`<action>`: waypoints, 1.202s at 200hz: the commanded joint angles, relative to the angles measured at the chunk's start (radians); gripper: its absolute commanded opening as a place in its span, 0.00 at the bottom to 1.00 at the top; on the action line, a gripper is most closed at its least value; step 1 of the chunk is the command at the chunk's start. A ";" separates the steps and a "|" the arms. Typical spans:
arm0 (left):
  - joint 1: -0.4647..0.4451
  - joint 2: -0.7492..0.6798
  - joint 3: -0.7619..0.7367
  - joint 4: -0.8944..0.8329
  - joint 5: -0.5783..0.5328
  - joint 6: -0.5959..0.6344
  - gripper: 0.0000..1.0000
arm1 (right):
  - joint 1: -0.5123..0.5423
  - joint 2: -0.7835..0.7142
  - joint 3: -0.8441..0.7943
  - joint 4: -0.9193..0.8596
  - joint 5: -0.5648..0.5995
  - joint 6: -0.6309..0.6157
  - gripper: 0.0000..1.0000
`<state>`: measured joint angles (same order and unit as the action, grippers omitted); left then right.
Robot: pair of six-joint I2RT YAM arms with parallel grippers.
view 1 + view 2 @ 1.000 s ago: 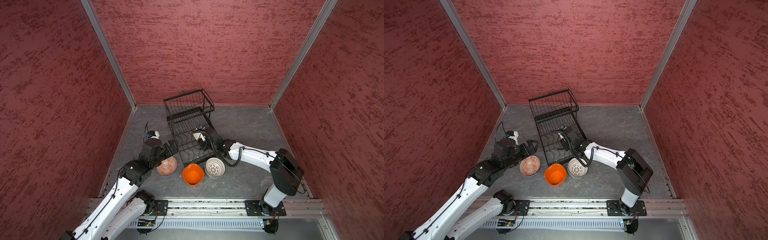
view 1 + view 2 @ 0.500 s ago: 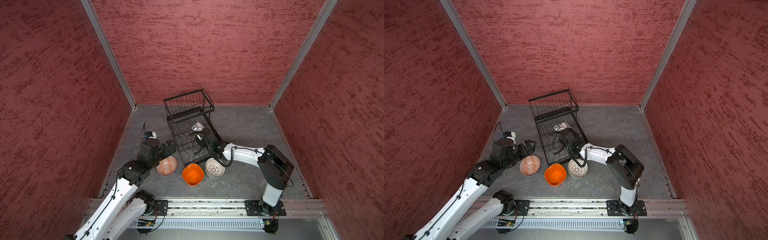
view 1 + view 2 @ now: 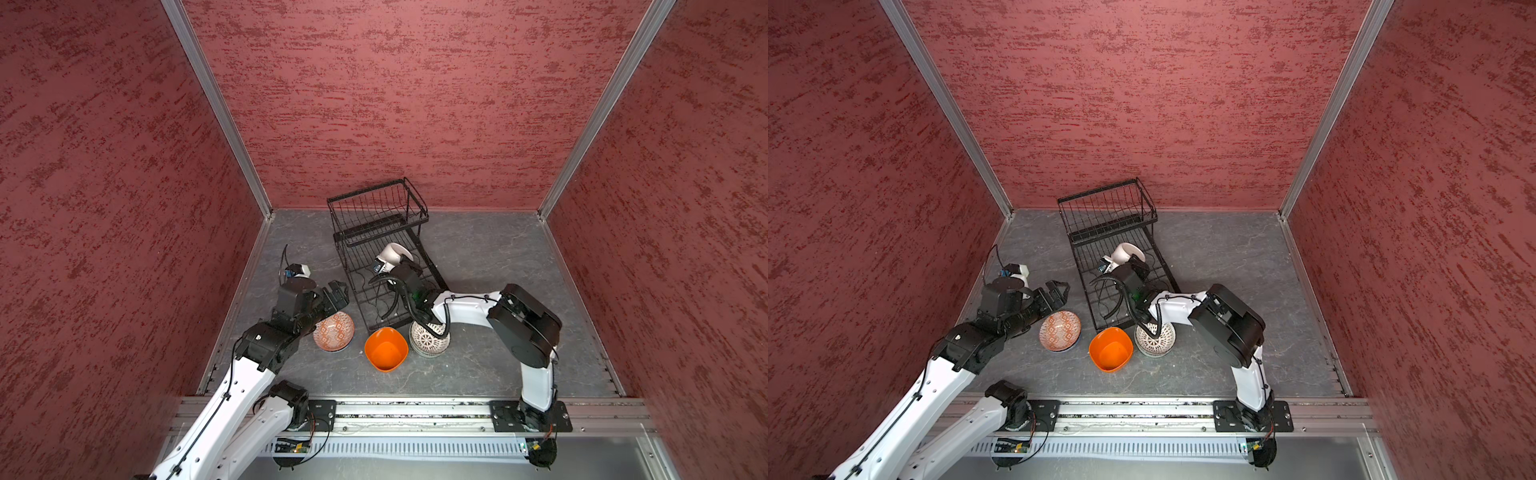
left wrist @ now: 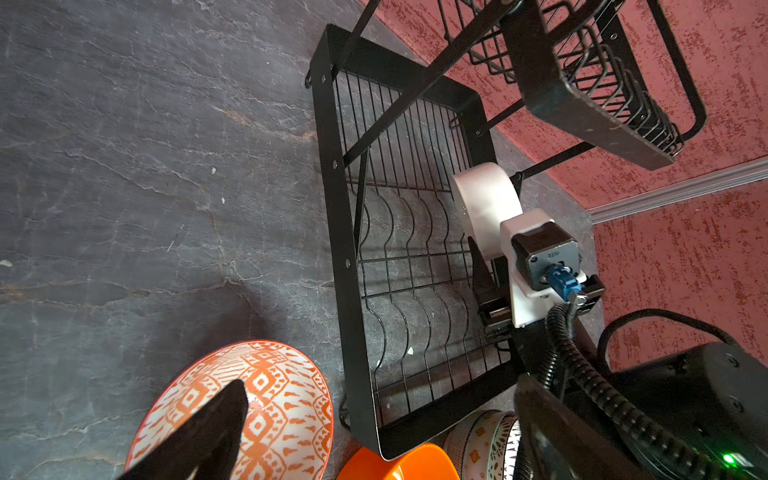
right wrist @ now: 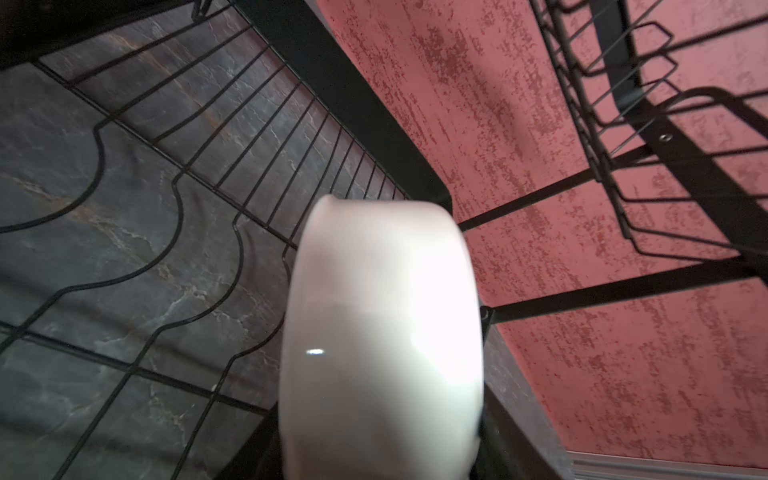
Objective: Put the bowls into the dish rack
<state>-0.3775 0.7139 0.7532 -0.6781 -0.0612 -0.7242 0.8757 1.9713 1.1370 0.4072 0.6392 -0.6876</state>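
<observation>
While the right gripper clamps a plain white bowl by its wall, jaws partly apart across the rim, the bowl stands on edge over the wavy dividers in the flat base of the dish rack; whether it touches the wires I cannot tell. The left gripper hangs with jaws spread wide and nothing between them, just left of the rack and above a terracotta-patterned bowl. That bowl, an orange bowl and a white lattice-patterned bowl sit upright on the grey tabletop in a row off the rack's near end, the last partly under the right arm.
</observation>
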 commanded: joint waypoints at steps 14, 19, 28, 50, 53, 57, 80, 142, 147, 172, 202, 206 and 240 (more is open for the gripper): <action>0.016 -0.007 -0.012 -0.011 0.018 0.019 1.00 | 0.002 0.028 0.059 0.157 0.067 -0.113 0.42; 0.015 -0.007 -0.013 -0.010 0.019 0.018 1.00 | 0.002 0.034 0.062 0.164 0.066 -0.121 0.42; 0.017 -0.009 -0.013 -0.009 0.021 0.019 1.00 | -0.001 0.046 0.065 0.183 0.069 -0.134 0.42; 0.019 -0.011 -0.014 -0.011 0.023 0.018 1.00 | -0.009 0.074 0.090 0.203 0.070 -0.164 0.42; 0.019 -0.012 -0.015 -0.012 0.023 0.018 1.00 | -0.011 0.077 0.094 0.203 0.069 -0.166 0.42; 0.019 -0.013 -0.015 -0.013 0.023 0.019 1.00 | -0.013 0.082 0.099 0.203 0.067 -0.168 0.42; 0.023 -0.014 -0.021 -0.015 0.021 0.018 1.00 | -0.028 0.105 0.129 0.198 0.054 -0.173 0.42; 0.042 0.002 -0.031 0.003 0.031 0.020 1.00 | -0.070 0.193 0.221 0.186 0.024 -0.211 0.42; 0.044 0.002 -0.033 0.005 0.032 0.019 1.00 | -0.074 0.201 0.225 0.194 0.025 -0.217 0.42; 0.053 0.015 -0.035 0.013 0.041 0.023 1.00 | -0.097 0.232 0.248 0.216 0.024 -0.225 0.42; 0.062 0.024 -0.041 0.022 0.049 0.025 1.00 | -0.112 0.262 0.271 0.246 0.016 -0.251 0.42; 0.063 0.025 -0.043 0.025 0.051 0.024 1.00 | -0.113 0.266 0.277 0.248 0.016 -0.255 0.42; 0.074 0.022 -0.054 0.040 0.061 0.023 1.00 | -0.126 0.303 0.318 0.256 0.011 -0.276 0.42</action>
<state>-0.3172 0.7403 0.7071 -0.6712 -0.0181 -0.7174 0.7586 2.2585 1.3952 0.5587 0.6479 -0.9192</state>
